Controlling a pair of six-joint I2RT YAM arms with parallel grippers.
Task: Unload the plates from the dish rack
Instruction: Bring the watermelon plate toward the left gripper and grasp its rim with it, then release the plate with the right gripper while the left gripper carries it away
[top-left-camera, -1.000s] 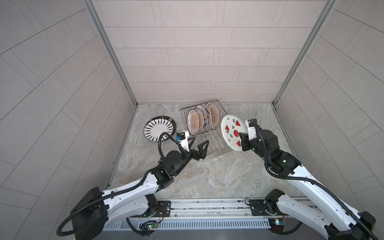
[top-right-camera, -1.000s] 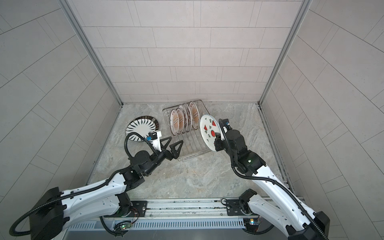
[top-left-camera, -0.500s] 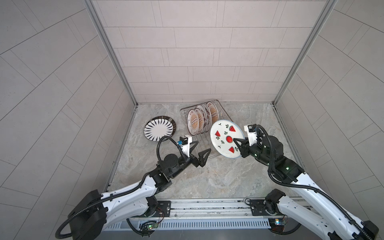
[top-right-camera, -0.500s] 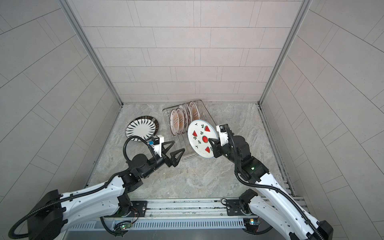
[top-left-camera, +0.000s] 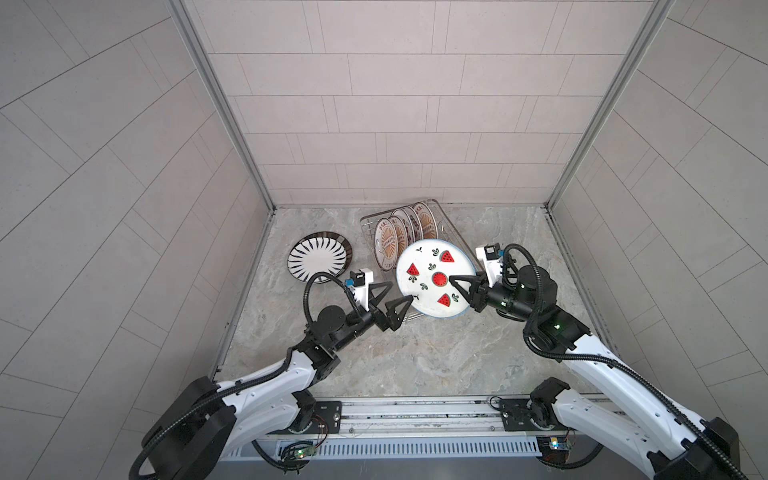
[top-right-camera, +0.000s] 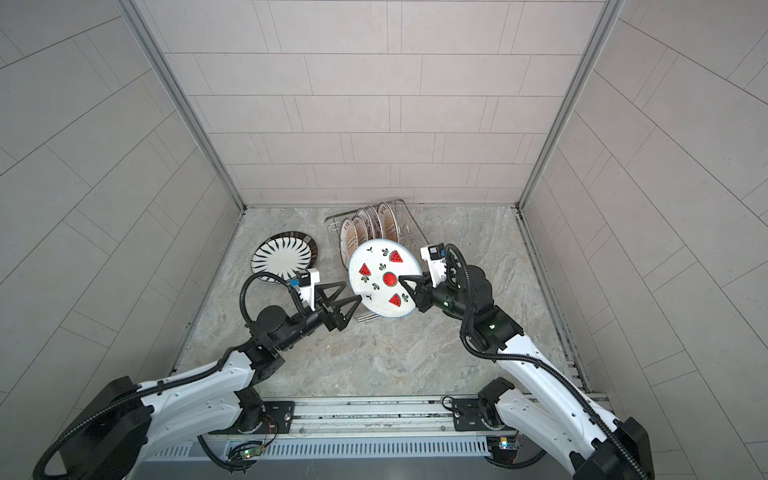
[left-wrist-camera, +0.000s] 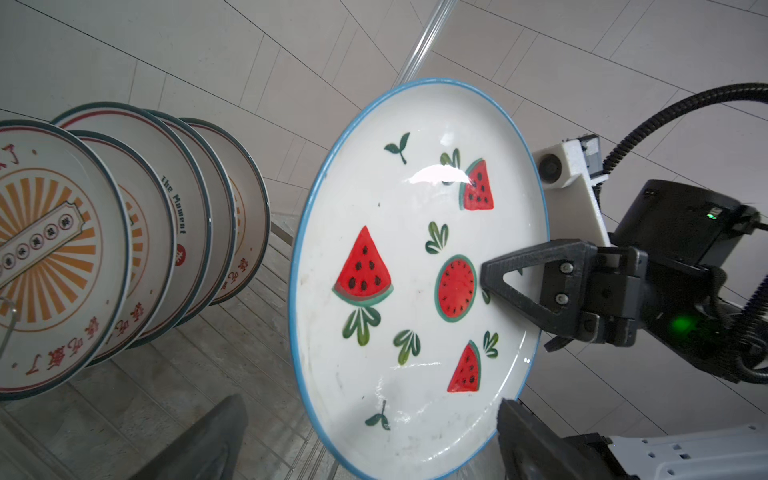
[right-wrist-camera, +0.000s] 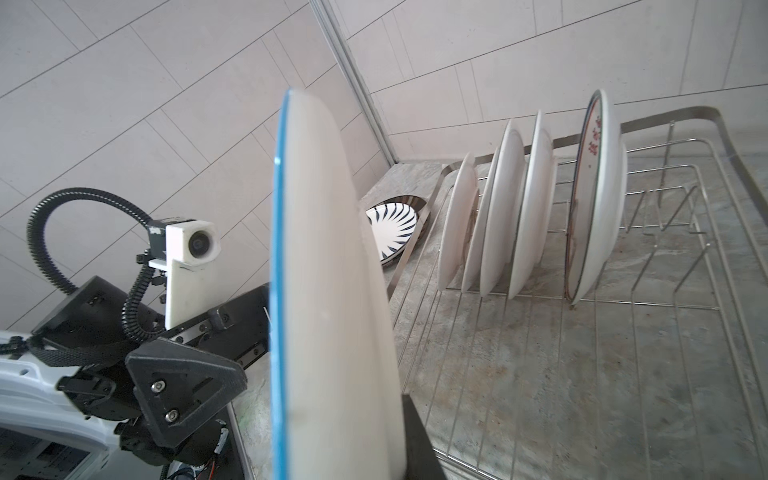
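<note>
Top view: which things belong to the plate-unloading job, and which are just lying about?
Job: watermelon plate, held aloft; sunburst plates standing in the dish rack; striped plate lying on the table.
Just there: only table and tiled walls.

Your two arms pair white shell links with black joints. A ribbed black hose loops to a white camera block on each wrist. Your left gripper and right gripper carry black open-triangle fingers, each fixed by two silver screws. A green light glows on the right arm's black housing. Both bases sit on a grey rail.
</note>
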